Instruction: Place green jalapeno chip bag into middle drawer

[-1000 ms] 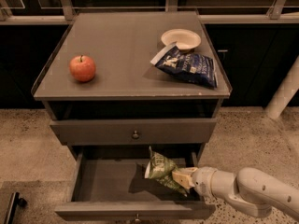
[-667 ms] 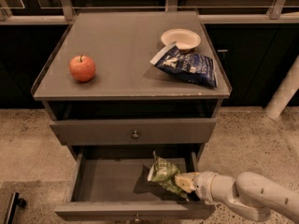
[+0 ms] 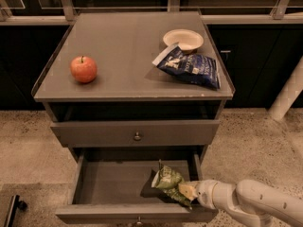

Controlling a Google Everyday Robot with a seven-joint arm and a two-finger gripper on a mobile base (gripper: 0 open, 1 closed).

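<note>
One step is left: the gripper (image 3: 188, 191), fingers pinching the green jalapeno chip bag (image 3: 166, 178), holds it low in the right side of the open middle drawer (image 3: 111, 186). Next, the fingers must spread to release it.

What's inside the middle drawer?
The green jalapeno chip bag, gripper clamped on it, at the right end of the middle drawer. Floor under it is hidden; the rest looks bare.

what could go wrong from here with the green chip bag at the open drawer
The end effector, at the middle drawer's right front corner, grips the green jalapeno chip bag, which is tilted there. Once released, it might flop over the front panel and block closing. The crumpled foil could also snag on the end effector as it pulls out, dragging the bag back.
</note>
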